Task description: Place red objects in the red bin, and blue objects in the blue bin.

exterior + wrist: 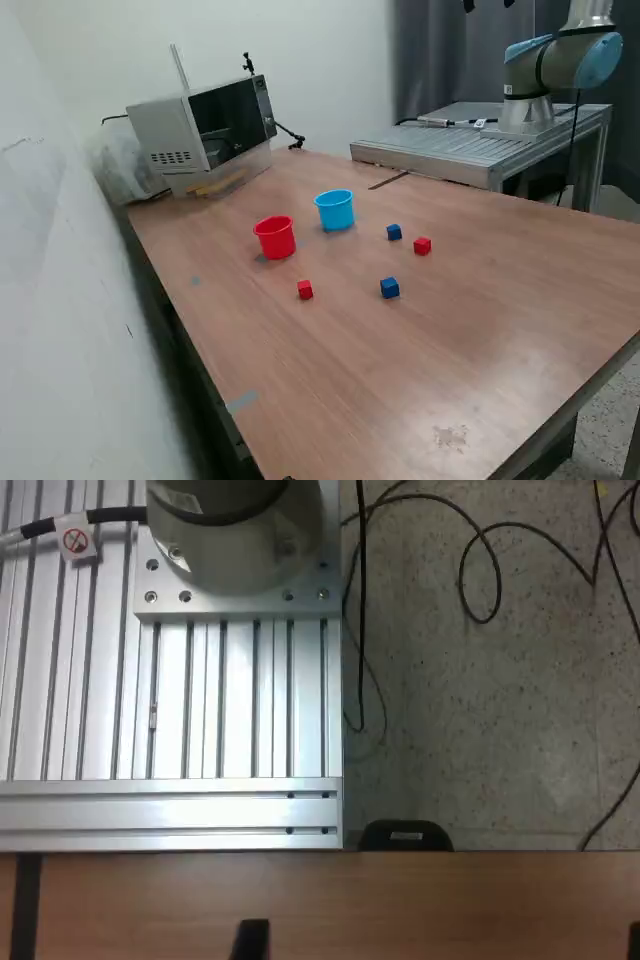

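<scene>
On the brown wooden worktop (480,330) stood a small red plastic cup (275,238) beside a light blue plastic cup (335,210), cubes scattered nearby; my gripper was fully open.

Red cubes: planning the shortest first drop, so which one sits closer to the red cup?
The red cube just in front of the red cup; the other red cube lies farther off, to the right of the blue cup.
</scene>
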`<state>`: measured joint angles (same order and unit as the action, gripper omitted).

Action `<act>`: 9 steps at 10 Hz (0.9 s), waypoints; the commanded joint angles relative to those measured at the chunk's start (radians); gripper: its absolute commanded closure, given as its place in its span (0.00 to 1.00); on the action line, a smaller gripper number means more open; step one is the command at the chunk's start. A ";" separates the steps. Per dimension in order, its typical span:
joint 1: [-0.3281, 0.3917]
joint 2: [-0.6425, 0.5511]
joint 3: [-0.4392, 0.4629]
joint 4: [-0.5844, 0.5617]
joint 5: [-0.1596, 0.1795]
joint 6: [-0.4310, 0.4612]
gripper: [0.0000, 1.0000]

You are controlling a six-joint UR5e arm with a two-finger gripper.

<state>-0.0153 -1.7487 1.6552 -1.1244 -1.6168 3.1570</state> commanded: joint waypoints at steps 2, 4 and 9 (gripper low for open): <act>-0.002 0.000 0.002 0.000 0.000 0.000 0.00; 0.005 -0.002 0.005 0.000 0.000 -0.002 0.00; -0.003 0.002 -0.002 -0.008 -0.003 -0.002 0.00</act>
<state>-0.0161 -1.7483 1.6545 -1.1263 -1.6174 3.1549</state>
